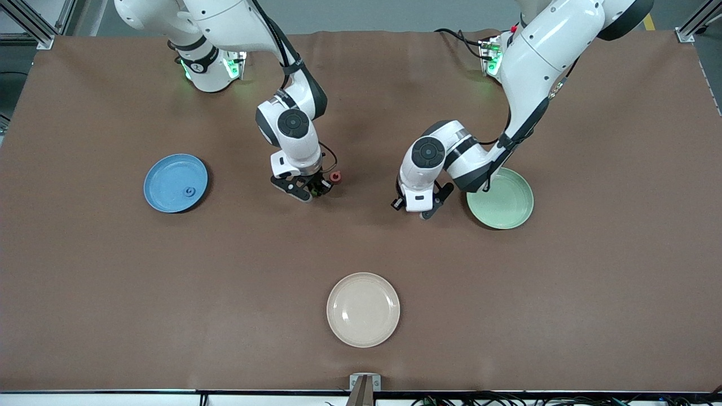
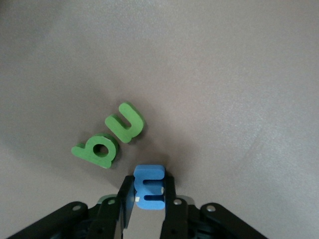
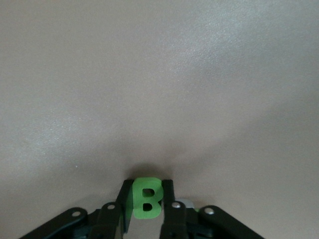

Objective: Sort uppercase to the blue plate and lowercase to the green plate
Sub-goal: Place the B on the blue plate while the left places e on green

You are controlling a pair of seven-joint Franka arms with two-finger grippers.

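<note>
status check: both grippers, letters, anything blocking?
Left gripper shut on blue m. Right gripper shut on green B. Blue plate holds one letter. Nothing blocking.

Light reads even and bright overhead from my station; brown table (image 1: pixel 113 293) matte, no hard glare. Soft double shadows pool under both arms. Green LED glow spills on the cloth at both bases. Cream plate (image 1: pixel 363 309) and green plate (image 1: pixel 503 200) carry faint rim sheen. Left wrist view: dark soft shadow just ahead of the left gripper (image 2: pixel 148 191); fingers (image 2: pixel 124 199) slightly soft. Right wrist view: same shadow ahead of the right gripper (image 3: pixel 147 199), pale sheen on cloth above
</note>
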